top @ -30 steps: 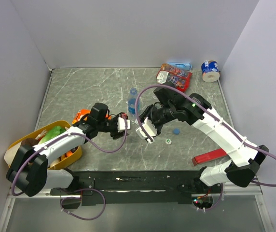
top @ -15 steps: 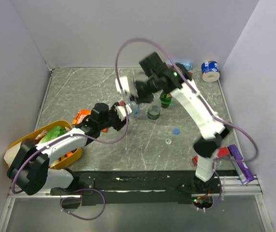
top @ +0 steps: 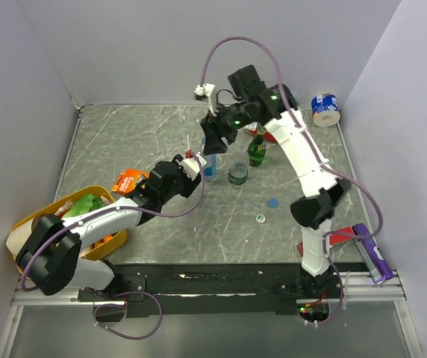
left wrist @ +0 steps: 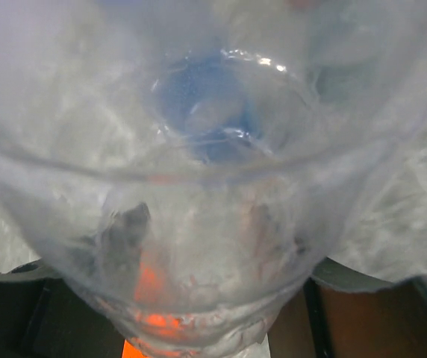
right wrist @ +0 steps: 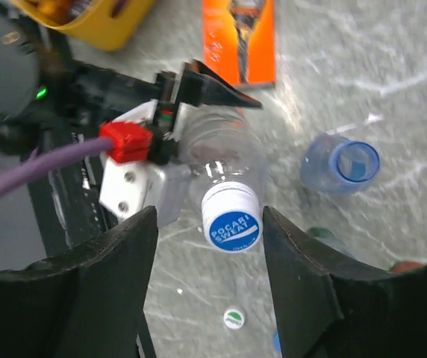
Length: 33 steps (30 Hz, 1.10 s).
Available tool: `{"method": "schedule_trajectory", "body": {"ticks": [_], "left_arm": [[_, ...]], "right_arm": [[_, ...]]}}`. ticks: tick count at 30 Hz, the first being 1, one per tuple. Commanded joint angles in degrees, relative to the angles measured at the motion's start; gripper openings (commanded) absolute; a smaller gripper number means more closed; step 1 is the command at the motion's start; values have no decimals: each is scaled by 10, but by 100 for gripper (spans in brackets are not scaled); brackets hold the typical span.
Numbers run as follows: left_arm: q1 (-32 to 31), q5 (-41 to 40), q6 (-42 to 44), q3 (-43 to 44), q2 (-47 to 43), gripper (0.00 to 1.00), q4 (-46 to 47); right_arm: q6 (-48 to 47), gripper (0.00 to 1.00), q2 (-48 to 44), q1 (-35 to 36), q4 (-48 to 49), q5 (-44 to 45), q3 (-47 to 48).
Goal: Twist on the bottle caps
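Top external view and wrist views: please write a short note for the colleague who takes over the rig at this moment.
Left claw: shut on the clear bottle, holding it upright.
Right claw: open, one finger on each side of the blue-rimmed cap, not gripping it.
Done: that cap sits on the clear bottle; how tight, I cannot tell.
Left to do: the plain blue cap and the green-rimmed cap lie loose on the table; the dark green bottle stands beyond them.
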Motion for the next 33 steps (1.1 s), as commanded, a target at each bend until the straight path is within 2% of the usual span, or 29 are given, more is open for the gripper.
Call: {"method": "schedule_trajectory", "body": {"ticks": [1, 2, 3, 4, 6, 7, 9, 13, 23, 33], "left_arm": [[3, 78, -1, 7, -46, 1, 5], [6, 112, 20, 0, -51, 1, -1], [8, 165, 35, -5, -62, 1, -4], [11, 196, 49, -18, -68, 1, -7], [14, 252, 107, -29, -86, 1, -26], [15, 303, 129, -34, -90, 1, -37], [15, 329, 178, -34, -91, 1, -70], [15, 358, 201, -10, -79, 1, -106], [15, 371, 217, -6, -88, 1, -106], [15, 377, 216, -4, -91, 1, -97]], "right_arm": [[-145, 66, -167, -6, 0, -94, -119], [-194, 66, -229, 4, 19, -82, -163], [-274, 66, -260, 13, 39, -64, -207], [-313, 66, -289, 21, 81, -40, -291], [-411, 67, -357, 46, 117, 9, -390], [-435, 67, -374, 55, 150, 20, -414], [-484, 67, -405, 71, 170, 37, -456], [-531, 67, -411, 98, 172, 47, -470], [-632, 62, -382, 133, 103, 53, -461], [-633, 44, -361, 137, 87, 63, -450]]}}
